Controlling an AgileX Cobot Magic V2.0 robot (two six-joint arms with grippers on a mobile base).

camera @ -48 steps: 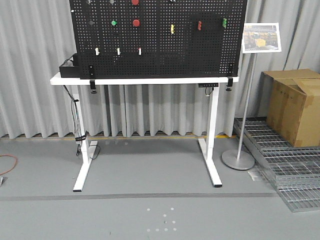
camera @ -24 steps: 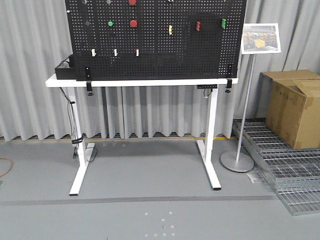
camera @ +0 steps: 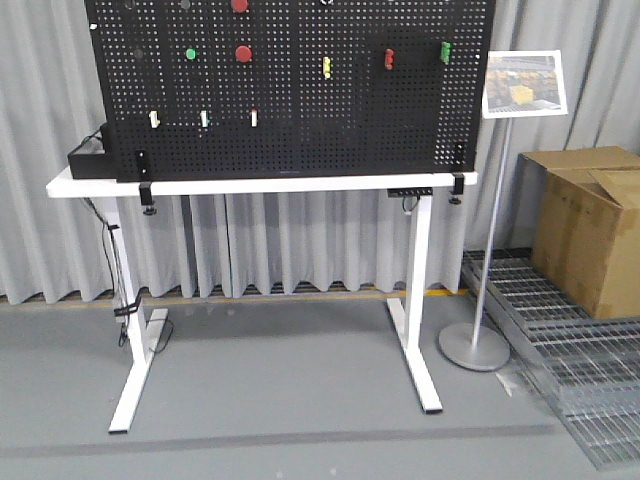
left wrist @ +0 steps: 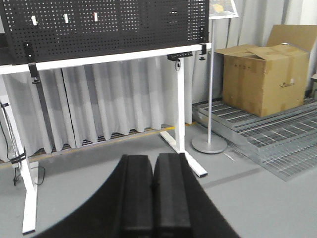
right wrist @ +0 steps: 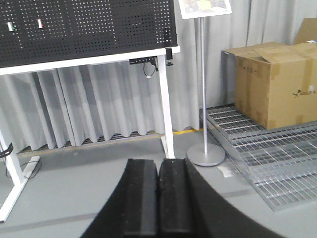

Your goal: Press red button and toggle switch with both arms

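A black pegboard (camera: 290, 110) stands on a white table (camera: 260, 186). A red button (camera: 243, 52) sits on the board's upper left, with a second red button (camera: 240, 5) at the top edge and a green button (camera: 191, 53) to its left. Small white toggle switches (camera: 203, 118) line up lower left; they also show in the left wrist view (left wrist: 66, 18). My left gripper (left wrist: 154, 159) is shut and empty, far from the board above the floor. My right gripper (right wrist: 158, 164) is shut and empty too. The arms do not show in the front view.
A sign stand (camera: 478, 345) stands right of the table. A cardboard box (camera: 590, 225) rests on metal grating (camera: 580, 380) at the right. Grey curtains hang behind. A black box (camera: 88, 160) sits on the table's left end. Cables hang by the left table leg (camera: 130, 340).
The front view has shifted: the table and pegboard have slid left and grown larger in frame, so the base has moved closer and rightward.
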